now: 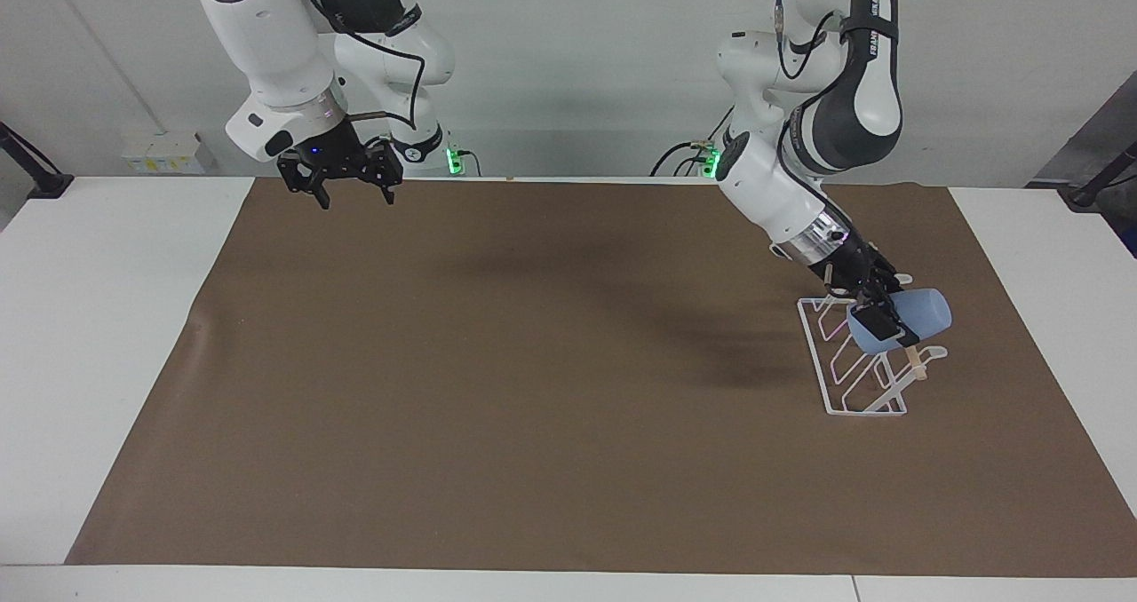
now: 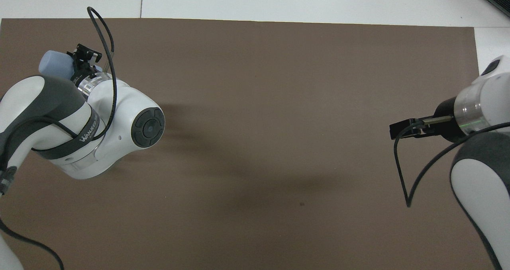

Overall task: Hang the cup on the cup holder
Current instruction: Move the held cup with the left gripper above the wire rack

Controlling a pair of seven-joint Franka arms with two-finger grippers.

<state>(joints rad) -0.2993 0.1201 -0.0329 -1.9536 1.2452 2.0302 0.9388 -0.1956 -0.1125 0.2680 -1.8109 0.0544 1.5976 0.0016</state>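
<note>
**Cup low over the rack, clamped in the left gripper**

Lettering first: a dark strap on the left arm (image 2: 79,130) reads "WANJEED" from overhead, with a few more letters too small to read. The strap higher up the same arm carries letters beginning "FRAN" in the facing view; the rest curls out of sight.

A brown mat (image 1: 533,407) covers the table (image 1: 107,318), and only the rack stands on it. The right gripper (image 1: 353,195) waits high over the mat's edge nearest the robots, at the right arm's end, fingers spread wide and holding nothing.

Out at the left arm's end stands the rack (image 1: 857,367), white wire with a wooden dowel (image 1: 915,362) on top. The left gripper (image 1: 875,322) is closed on the cup (image 1: 919,313), gripping it around the body. The cup lies tilted on its side, right above the prongs. Whether it touches them cannot be told.
</note>
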